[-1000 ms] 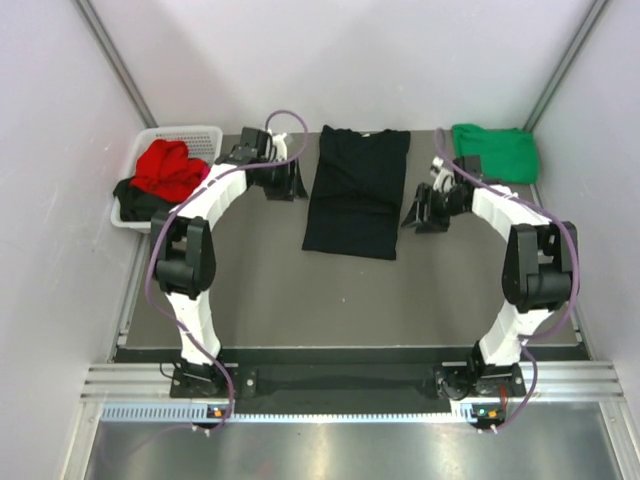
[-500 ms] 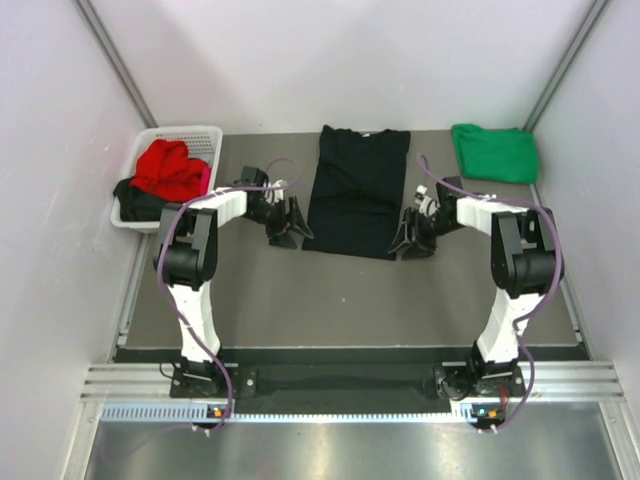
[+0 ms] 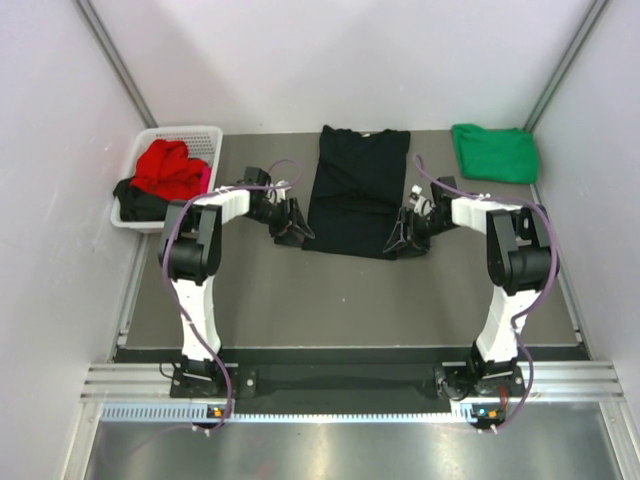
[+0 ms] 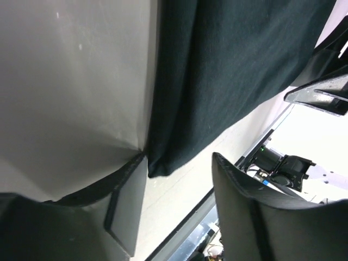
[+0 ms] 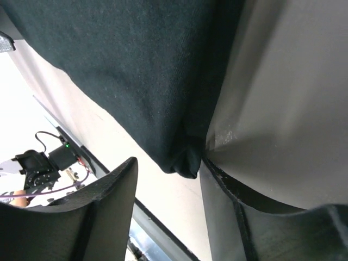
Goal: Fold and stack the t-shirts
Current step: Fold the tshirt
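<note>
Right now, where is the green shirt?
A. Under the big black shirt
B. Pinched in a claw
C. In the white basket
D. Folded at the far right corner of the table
D: the green t-shirt lies folded by itself at the far right corner of the table, apart from the basket and the black t-shirt.

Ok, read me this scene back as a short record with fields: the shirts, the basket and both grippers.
black cloth t-shirt: flat in the middle, collar at the far end
green folded t-shirt: far right corner
white lattice plastic basket: far left, holds a crumpled red t-shirt and dark cloth
left gripper: open, around the black shirt's near left corner
right gripper: open, around its near right corner
</note>
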### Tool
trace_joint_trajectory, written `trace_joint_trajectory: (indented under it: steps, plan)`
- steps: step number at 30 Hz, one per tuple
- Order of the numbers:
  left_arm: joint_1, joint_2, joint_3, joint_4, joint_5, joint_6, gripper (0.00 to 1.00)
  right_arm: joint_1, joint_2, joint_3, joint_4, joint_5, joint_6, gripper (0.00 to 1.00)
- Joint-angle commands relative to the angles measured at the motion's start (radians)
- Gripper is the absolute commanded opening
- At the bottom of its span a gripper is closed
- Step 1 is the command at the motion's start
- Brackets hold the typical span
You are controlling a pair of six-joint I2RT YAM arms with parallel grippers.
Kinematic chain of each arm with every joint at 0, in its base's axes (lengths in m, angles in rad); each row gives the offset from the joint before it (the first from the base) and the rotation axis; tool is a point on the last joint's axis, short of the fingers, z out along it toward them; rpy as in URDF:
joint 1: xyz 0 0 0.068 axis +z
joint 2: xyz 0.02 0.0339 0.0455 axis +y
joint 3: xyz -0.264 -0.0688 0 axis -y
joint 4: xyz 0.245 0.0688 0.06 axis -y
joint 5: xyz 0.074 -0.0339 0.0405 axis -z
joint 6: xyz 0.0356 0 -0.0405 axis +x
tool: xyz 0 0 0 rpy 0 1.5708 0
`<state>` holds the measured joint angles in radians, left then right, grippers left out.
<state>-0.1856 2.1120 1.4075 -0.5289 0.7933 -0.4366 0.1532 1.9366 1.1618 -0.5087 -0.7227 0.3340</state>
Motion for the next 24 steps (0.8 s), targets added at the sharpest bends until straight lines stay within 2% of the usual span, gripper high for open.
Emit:
trace_joint_trajectory:
  steps: [1,3,5,8,10,12,16,24]
  plan:
    - [-0.006,0.042,0.036,0.020,-0.017,0.009,0.55,0.013,0.041,0.010,0.029,0.049,-0.003,0.48]
    - [-0.009,0.049,0.045,0.023,-0.013,0.007,0.50,0.013,0.045,0.006,0.029,0.055,0.000,0.44]
    - [-0.015,0.059,0.048,0.027,-0.006,0.006,0.44,0.014,0.050,0.004,0.033,0.042,0.002,0.35]
    - [-0.023,0.063,0.042,0.050,0.036,-0.001,0.29,0.013,0.048,0.004,0.041,0.031,0.003,0.22]
    - [-0.025,0.056,0.036,0.063,0.058,-0.010,0.02,0.013,0.042,0.007,0.047,0.026,-0.001,0.10]
    - [-0.025,0.045,0.038,0.063,0.067,-0.010,0.00,0.008,0.029,0.012,0.053,0.016,0.002,0.00]
    - [-0.017,-0.026,0.039,0.058,0.087,-0.016,0.00,-0.023,-0.017,0.029,0.038,0.006,0.007,0.00]
    - [-0.012,-0.191,0.024,-0.005,0.093,0.016,0.00,-0.121,-0.192,0.033,-0.105,-0.033,-0.050,0.00]
